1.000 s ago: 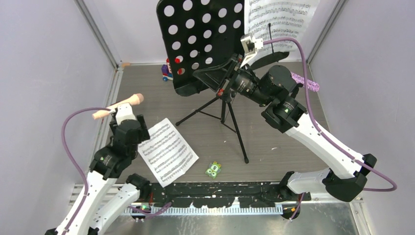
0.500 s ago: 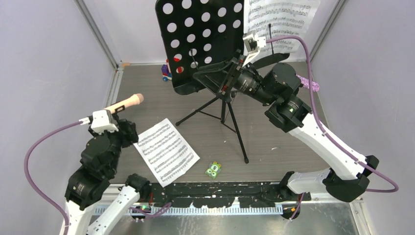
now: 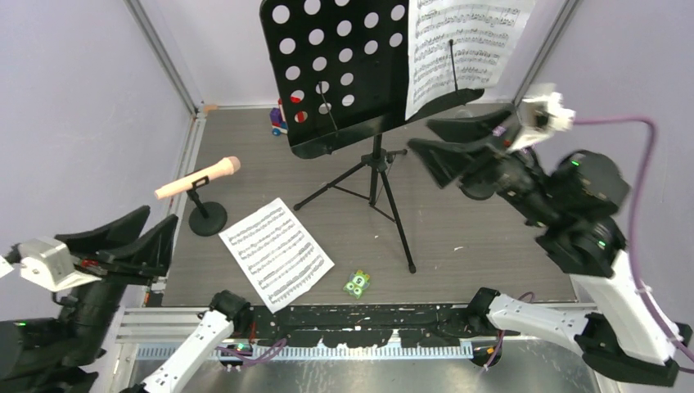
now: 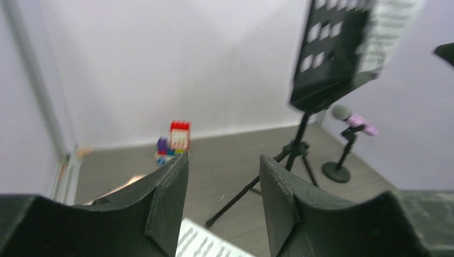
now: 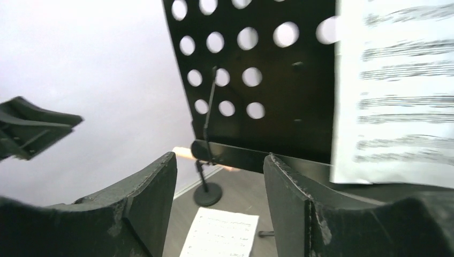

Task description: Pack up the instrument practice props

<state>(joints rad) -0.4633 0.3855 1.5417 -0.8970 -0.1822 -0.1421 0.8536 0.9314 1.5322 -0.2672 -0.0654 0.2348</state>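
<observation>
Both claws hang released and empty above the counter [image 3: 483, 229]. The left claw [image 3: 162, 215] sits at the 8 o'clock edge with its fingers spread, pointing toward 2 o'clock. The right claw [image 3: 420, 133] gapes at 2 o'clock, aimed at the black perforated music desk [image 3: 335, 65]. That desk stands upright on its tripod legs [image 3: 385, 196] around 12 o'clock, with one sheet-music page [image 3: 462, 41] resting on its right half. A second page [image 3: 277, 252] lies flat at 7 o'clock. The pink microphone [image 3: 200, 178] rests tilted in its round-based mount [image 3: 207, 219] at 9 o'clock, just beside that page. The left wrist view shows the purple-glitter microphone [image 4: 360, 126] on its own mount [image 4: 335, 171], right of the tripod. A red-blue toy brick vehicle [image 3: 280, 119] sits at 11 o'clock, and a small green dotted piece [image 3: 358, 284] at 6 o'clock.
</observation>
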